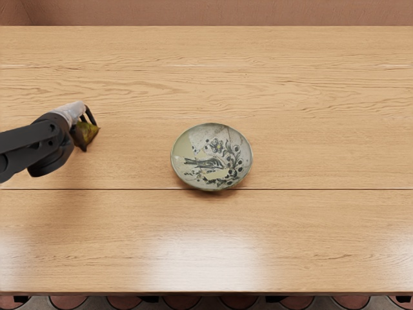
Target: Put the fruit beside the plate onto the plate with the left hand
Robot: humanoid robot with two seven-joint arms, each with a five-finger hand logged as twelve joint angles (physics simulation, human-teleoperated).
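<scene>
Fruit (88, 133): mostly covered by left hand (76, 128), kind unreadable. Left arm (26, 139): cut off at left picture edge.

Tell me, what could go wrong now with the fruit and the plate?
1. The left robot hand hides most of the small yellow-green fruit. Its grip looks partial, so the fruit might slip out and roll across the wooden table.
2. The round painted ceramic plate sits well to the right of the fruit, so the fruit could drop during the carry.
3. The plate looks shallow, so a fruit released near its rim may roll off.
</scene>
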